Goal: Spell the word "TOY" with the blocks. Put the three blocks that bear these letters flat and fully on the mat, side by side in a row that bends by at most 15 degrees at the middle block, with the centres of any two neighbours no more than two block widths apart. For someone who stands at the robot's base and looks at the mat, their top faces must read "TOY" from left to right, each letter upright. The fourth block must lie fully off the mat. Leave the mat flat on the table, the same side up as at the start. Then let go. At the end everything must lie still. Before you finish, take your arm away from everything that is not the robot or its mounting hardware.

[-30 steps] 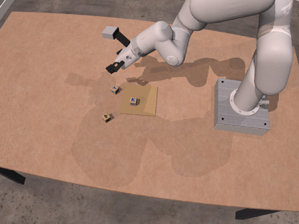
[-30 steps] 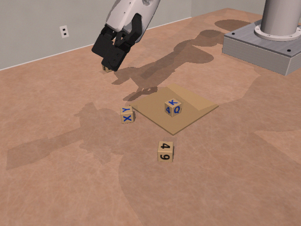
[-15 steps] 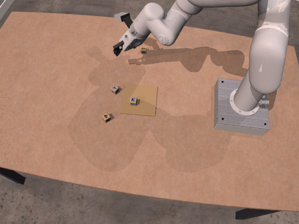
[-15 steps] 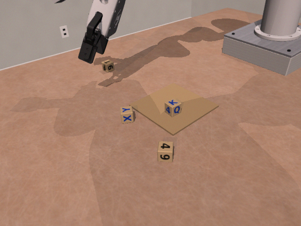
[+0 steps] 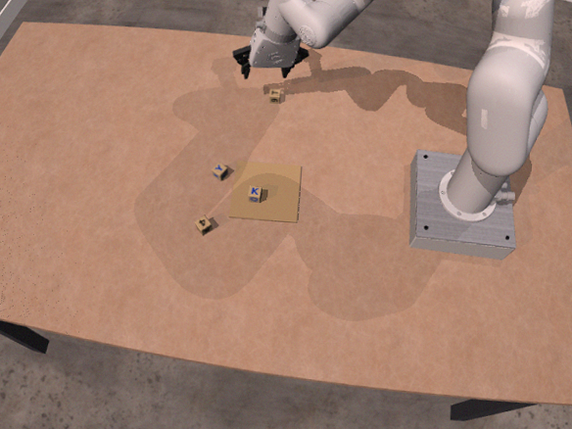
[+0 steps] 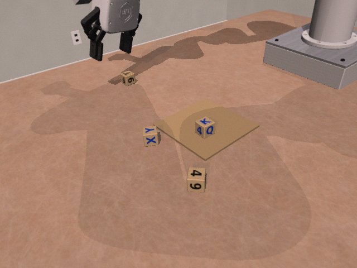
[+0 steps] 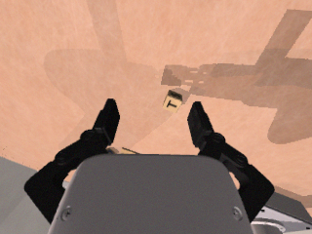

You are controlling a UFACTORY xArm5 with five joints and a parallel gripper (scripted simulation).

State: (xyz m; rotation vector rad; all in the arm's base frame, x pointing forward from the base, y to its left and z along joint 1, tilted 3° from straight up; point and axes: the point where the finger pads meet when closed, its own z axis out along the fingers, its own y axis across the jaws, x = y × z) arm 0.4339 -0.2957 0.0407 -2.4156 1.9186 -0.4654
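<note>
The T-topped block (image 5: 275,96) (image 6: 128,78) (image 7: 172,102) lies on the table far from the mat, turned in the wrist view. My gripper (image 5: 265,76) (image 6: 111,54) (image 7: 154,108) is open and empty, above the table near that block. The Y-topped block (image 5: 219,171) (image 6: 150,135) sits turned, just off the mat's far-side edge. The K-topped block (image 5: 254,194) (image 6: 205,127) stands on the flat mat (image 5: 281,209) (image 6: 236,122), with Q and 4 on its sides. The 4-topped block (image 5: 203,224) (image 6: 196,180) sits off the mat, with 9 on one side. No O shows on top.
The robot's grey base block (image 5: 430,191) (image 6: 305,66) stands on the table (image 5: 118,296) (image 6: 115,216), on the right in the top and exterior views. The arm's shadows fall across the table, the mat and the blocks.
</note>
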